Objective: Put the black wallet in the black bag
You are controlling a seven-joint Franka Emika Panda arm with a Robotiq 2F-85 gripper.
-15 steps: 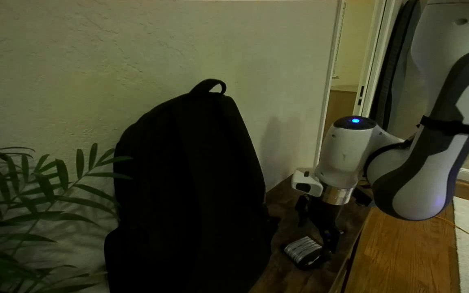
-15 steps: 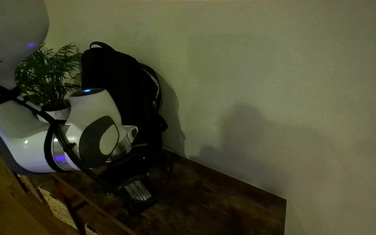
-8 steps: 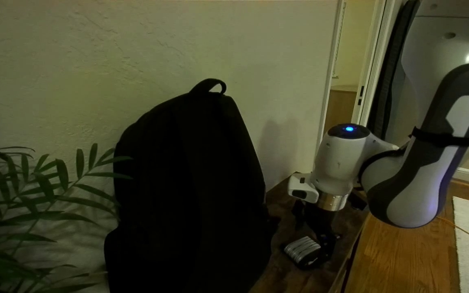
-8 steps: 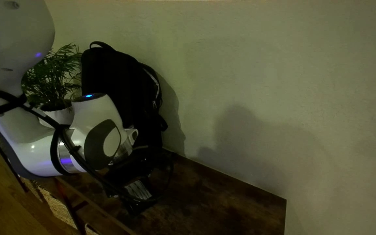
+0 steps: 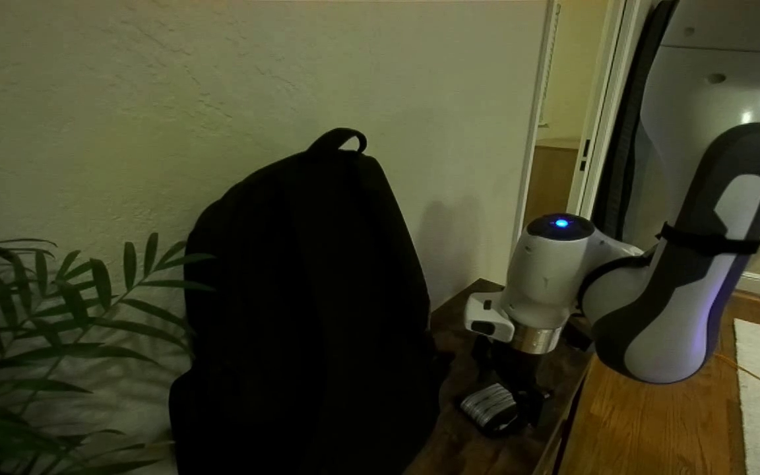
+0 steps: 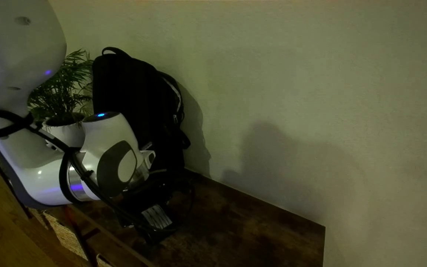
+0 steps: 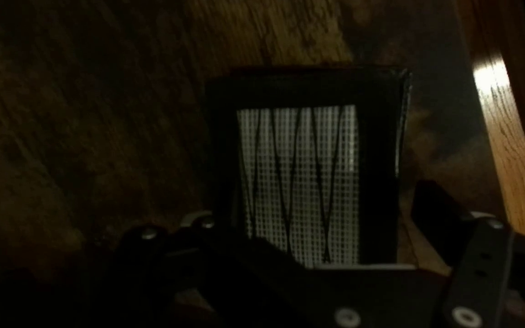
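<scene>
The black wallet, with a pale grey patterned panel, lies on the dark table in both exterior views (image 5: 489, 405) (image 6: 156, 217) and fills the middle of the wrist view (image 7: 299, 173). My gripper (image 7: 328, 198) is open, with its jaws either side of the wallet. A strip of table shows between the wallet and the right finger (image 7: 440, 218). The left finger overlaps the wallet's left edge, and I cannot tell if it touches. The black bag, a backpack, stands upright against the wall in both exterior views (image 5: 314, 303) (image 6: 135, 92). Its opening is not visible.
A potted plant (image 5: 76, 330) stands beside the bag, its white pot (image 6: 67, 134) partly behind the arm. The wall (image 6: 272, 92) runs along the table's back. The table's (image 6: 235, 230) front edge is close to the gripper. Light is dim.
The arm and gripper have moved down around the wallet, drifting slightly left in an exterior view. The wallet and the bag have not visibly moved.
</scene>
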